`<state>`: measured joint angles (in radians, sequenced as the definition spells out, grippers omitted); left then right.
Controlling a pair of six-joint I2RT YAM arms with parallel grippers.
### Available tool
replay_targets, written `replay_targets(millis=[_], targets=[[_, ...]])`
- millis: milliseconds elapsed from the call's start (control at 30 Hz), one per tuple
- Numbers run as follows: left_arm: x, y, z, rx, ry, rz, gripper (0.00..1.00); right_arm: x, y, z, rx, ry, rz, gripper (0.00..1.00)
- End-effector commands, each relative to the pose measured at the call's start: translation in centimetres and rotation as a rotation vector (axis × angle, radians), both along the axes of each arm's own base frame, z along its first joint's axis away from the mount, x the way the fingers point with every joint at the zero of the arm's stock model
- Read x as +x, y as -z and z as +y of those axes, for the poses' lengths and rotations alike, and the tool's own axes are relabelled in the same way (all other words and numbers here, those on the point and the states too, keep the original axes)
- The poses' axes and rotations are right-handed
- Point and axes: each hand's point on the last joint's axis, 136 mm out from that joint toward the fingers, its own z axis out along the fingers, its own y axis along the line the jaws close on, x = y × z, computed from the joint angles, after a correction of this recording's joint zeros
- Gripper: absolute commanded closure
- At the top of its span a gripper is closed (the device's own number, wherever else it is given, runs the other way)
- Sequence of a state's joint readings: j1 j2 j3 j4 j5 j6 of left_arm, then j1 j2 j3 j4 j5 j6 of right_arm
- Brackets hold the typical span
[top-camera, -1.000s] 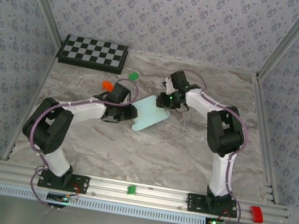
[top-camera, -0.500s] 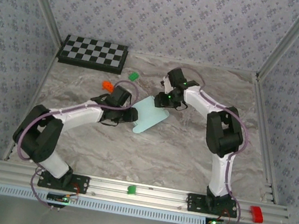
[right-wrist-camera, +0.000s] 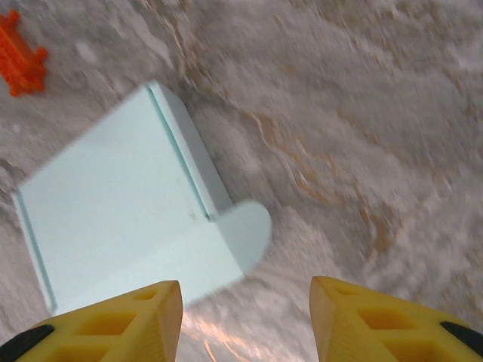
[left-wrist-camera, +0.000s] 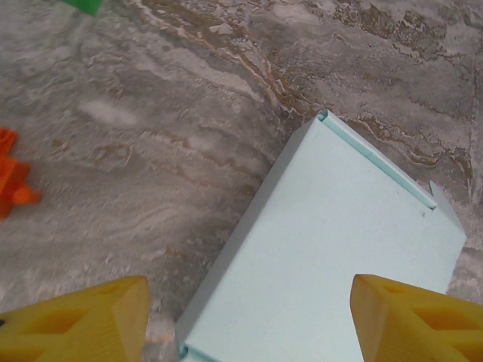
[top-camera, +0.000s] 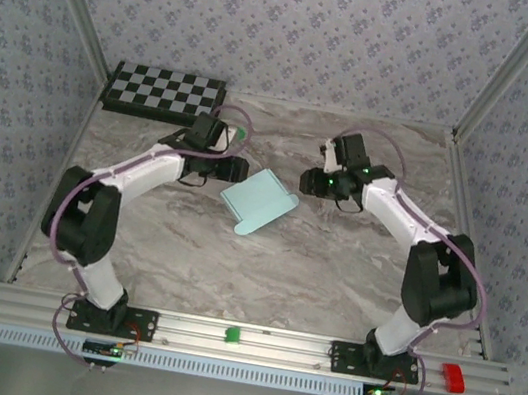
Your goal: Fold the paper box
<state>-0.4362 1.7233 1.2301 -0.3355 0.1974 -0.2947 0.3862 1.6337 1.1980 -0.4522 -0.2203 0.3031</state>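
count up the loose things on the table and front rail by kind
box: 1
checkerboard: 1
green blocks: 2
orange block: 1
red block: 1
total: 6

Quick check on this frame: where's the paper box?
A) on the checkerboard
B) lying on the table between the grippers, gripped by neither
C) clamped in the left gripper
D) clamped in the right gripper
B: the paper box lies on the table, with the left gripper and the right gripper on either side of it, both open and holding nothing.
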Motion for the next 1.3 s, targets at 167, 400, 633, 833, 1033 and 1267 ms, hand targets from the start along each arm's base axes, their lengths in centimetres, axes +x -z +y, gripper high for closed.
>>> replay_targets(millis=[167,400,633,833,1033,1267], targets=[[1.3,1.9,-3.4,-0.095,0.207,0.043,0.30,-3.6,1.5,-2.6,0.034,0.105,0.016,0.50],[0.4,4.5,-3.8,-0.126,0.205,0.124,0.33,-5.5,3.5,-3.7,0.013,0.123,0.056,0.51],[-1.3,5.1,-3.7,-0.171,0.140,0.183,0.41,-5.6,4.4,-3.9,0.015,0.151,0.062,0.50],[-2.8,4.9,-3.6,-0.223,0.063,0.195,0.43,-5.6,5.1,-3.8,0.021,0.159,0.077,0.50],[-3.9,3.7,-4.4,-0.249,0.054,0.171,0.43,-5.4,5.5,-3.0,0.077,0.157,0.083,0.50],[-5.1,3.2,-6.4,-0.308,0.033,0.165,0.44,-5.1,5.7,-1.2,0.193,0.135,0.089,0.47]])
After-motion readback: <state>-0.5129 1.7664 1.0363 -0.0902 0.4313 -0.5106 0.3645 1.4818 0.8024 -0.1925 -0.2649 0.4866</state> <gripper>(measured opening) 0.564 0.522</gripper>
